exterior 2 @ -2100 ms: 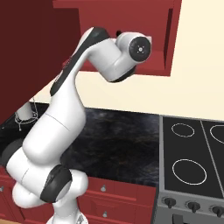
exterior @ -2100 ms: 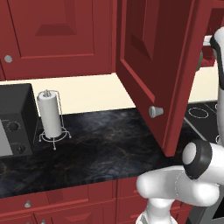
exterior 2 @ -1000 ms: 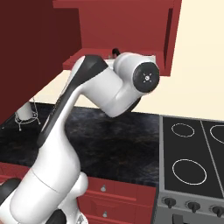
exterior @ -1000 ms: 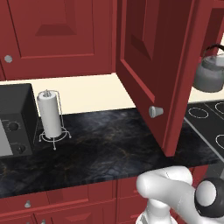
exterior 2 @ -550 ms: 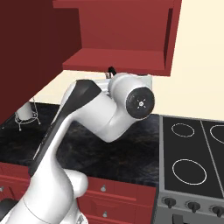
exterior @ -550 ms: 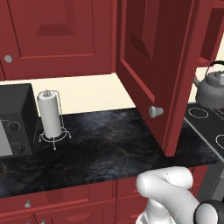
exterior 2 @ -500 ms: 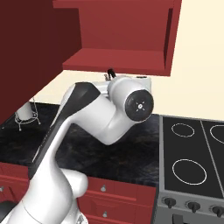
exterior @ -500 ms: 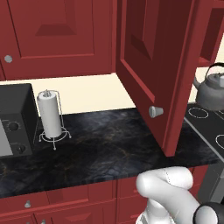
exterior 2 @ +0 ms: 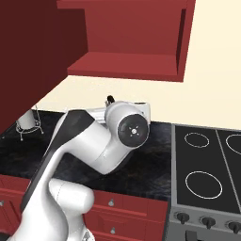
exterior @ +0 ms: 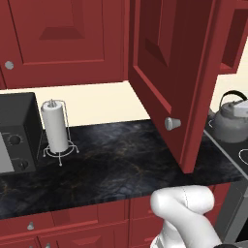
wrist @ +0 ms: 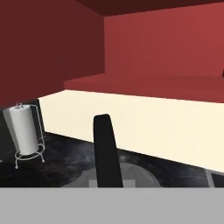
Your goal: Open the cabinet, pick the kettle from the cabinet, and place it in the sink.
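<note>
- Left base view: the cabinet (exterior: pixel 169 72) stands with its door swung wide, so the opening step looks done. The kettle (exterior: pixel 231 121) is out of the shelf, sitting low at the right edge beside the door, over the dark counter (exterior: pixel 111 160) and near the stove (exterior: pixel 240 157). The hand carrying it is cut off by the frame edge. A paper towel holder (exterior: pixel 55 128) and a microwave (exterior: pixel 17 133) sit well to the left.
- Right base view: the open shelf of the cabinet looks bare, which fits the pick being complete. The arm's bulk hides the kettle and the fingers; just a dark bit of handle peeps above the wrist.
- Hand view: the arched dark handle rises in front of the camera with the grey kettle body below, so I judge the gripper (wrist: pixel 107 179) clenched on the kettle's handle, though the fingertips themselves are hard to make out.
- What remains is the carry to the sink and the release there.
</note>
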